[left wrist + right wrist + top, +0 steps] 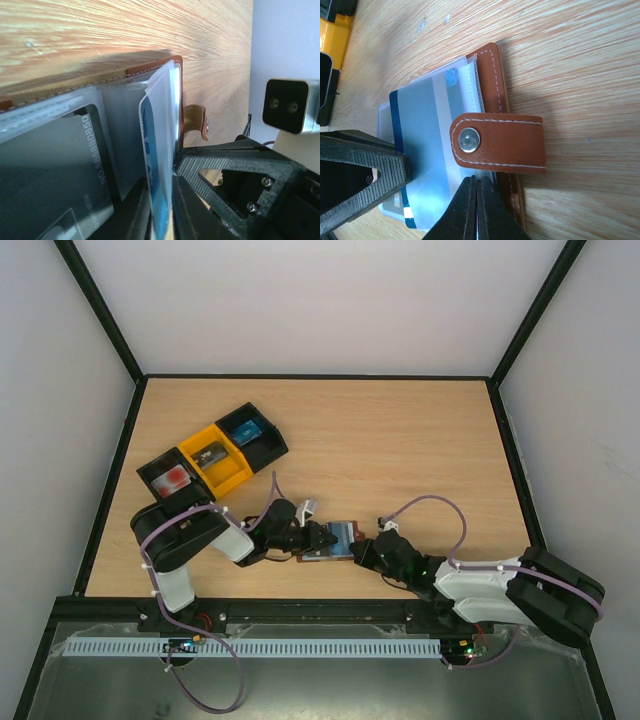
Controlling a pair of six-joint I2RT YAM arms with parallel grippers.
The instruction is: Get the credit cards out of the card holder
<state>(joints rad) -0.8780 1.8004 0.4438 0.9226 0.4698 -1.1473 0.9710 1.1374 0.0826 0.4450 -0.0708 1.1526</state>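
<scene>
The wooden table (400, 460) carries black and yellow open trays (235, 478) at its far left. A brown leather card holder (494, 75) lies open near the front edge, between the arms. The left gripper (160, 205) is closing on a blue plastic credit card (155, 150) in a raised clear sleeve of the holder. The right gripper (476, 187) is closed tight at the holder's near edge.

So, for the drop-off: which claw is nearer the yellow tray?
Left. The left claw is closing on the blue card near the card holder's middle; the right claw is at the holder's end away from the yellow tray.
</scene>
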